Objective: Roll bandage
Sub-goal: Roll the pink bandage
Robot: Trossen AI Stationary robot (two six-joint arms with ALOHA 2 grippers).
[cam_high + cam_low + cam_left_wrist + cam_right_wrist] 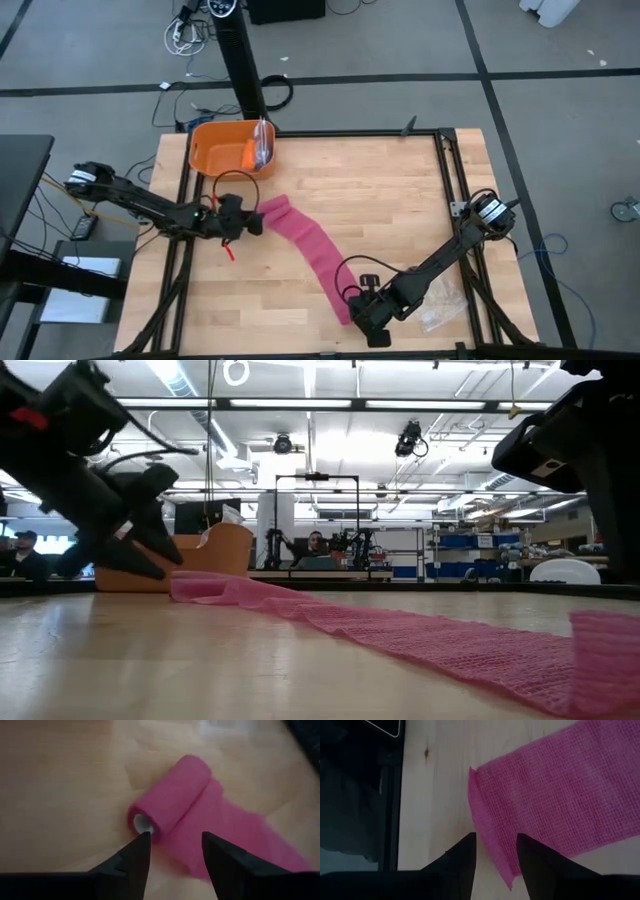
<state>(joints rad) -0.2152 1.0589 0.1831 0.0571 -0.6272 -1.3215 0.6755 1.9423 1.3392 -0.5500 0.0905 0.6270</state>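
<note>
Left wrist view: open left claw point(172, 847) beside the bandage point(172, 795) roll.

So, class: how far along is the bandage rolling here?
Done: a short roll has formed at the bandage's left end. In hand: nothing; the left gripper is open just off the roll, and the right gripper hovers over the free end. Left: most of the strip lies flat across the table.

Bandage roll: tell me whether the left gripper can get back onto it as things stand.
Probably yes. The left gripper is open right at the rolled end of the bandage, with only bare table around it. The right gripper waits at the flat end, well clear.
</note>
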